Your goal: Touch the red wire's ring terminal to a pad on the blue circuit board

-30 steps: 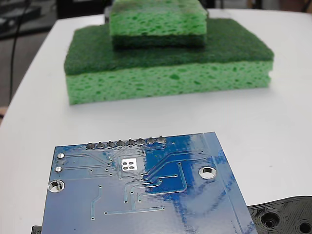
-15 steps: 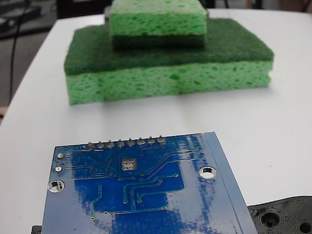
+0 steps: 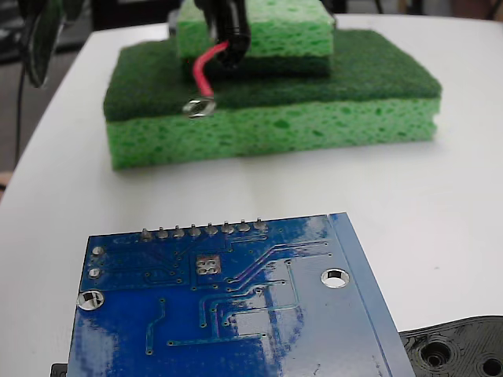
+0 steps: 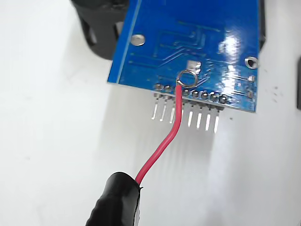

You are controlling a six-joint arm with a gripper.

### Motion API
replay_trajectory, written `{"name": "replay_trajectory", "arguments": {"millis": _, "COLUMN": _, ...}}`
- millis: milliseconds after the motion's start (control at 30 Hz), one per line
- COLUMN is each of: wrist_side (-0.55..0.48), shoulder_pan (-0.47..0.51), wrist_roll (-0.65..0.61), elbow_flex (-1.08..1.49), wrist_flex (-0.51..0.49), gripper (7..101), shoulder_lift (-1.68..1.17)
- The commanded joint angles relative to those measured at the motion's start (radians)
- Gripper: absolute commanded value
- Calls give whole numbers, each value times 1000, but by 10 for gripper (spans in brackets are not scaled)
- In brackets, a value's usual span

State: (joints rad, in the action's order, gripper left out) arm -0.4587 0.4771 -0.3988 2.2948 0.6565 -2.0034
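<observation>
You cannot tell from either view how your gripper's fingers stand: little of them shows, only a dark piece at the top left of the fixed view, and the black sleeve [image 4: 115, 200] that carries the wire, at the bottom of the wrist view and at the top of the fixed view [image 3: 228, 27]. Out of that sleeve comes the red wire [image 4: 162, 146], rising up the wrist picture in a gentle bend and ending in its silver ring terminal [image 4: 188, 77].

In the wrist view the ring lies over the near edge of the blue circuit board [image 4: 197, 28], just above the row of solder points [image 4: 190, 92] and beside a small silver square pad [image 4: 193, 66]. The wire crosses the row of header pins [image 4: 188, 115] that stick out from that edge toward the sleeve. That view alone does not settle whether the ring touches.

The fixed view does: there the wire [image 3: 203, 69] and ring [image 3: 198, 107] hang in the air in front of the sponges, well above the board [image 3: 236, 314], whose solder row [image 3: 203, 231] lies far below in the picture. So the ring is apart from the board.

Behind the ring stands a large green sponge [image 3: 314, 118] with a smaller green sponge [image 3: 275, 31] stacked on top, both on the white table [image 3: 440, 204]. A black plastic part with holes [image 3: 460, 349] lies at the board's right corner in the fixed view
</observation>
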Motion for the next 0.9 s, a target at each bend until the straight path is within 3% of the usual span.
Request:
{"name": "replay_trajectory", "arguments": {"millis": 33, "wrist_side": -57, "shoulder_pan": 17, "wrist_roll": -31, "elbow_flex": -51, "wrist_flex": 9, "gripper": 1003, "shoulder_lift": 37}}
{"name": "replay_trajectory", "arguments": {"millis": 133, "wrist_side": -91, "shoulder_pan": 26, "wrist_roll": -46, "elbow_flex": -75, "wrist_flex": 6, "gripper": 1003, "shoulder_lift": 78}}
{"name": "replay_trajectory", "arguments": {"millis": 900, "wrist_side": -74, "shoulder_pan": 9, "wrist_roll": -41, "elbow_flex": -126, "wrist_flex": -52, "gripper": 1003, "shoulder_lift": 202}}
